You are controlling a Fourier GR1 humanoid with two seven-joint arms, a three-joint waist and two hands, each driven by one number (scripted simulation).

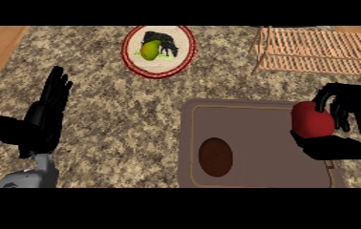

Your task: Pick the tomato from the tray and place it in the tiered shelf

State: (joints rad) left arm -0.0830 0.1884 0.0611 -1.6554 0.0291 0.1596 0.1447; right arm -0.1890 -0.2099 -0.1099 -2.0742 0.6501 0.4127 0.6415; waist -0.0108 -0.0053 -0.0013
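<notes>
A red tomato (pixel 311 119) is at the right edge of the brown tray (pixel 247 123), with my right hand (pixel 337 128) curled round it from the right, fingers over its top and thumb below. The wooden tiered shelf (pixel 310 50) stands at the back right, beyond the tray. My left hand (pixel 47 113) rests open at the left edge, fingers pointing up, well away from the tray.
A dark brown oval object (pixel 216 157) lies on the tray's front part. A red-rimmed plate (pixel 159 67) at the back centre holds a green fruit (pixel 150 50) over a black pattern. The granite counter (pixel 106 104) stretches between plate and tray.
</notes>
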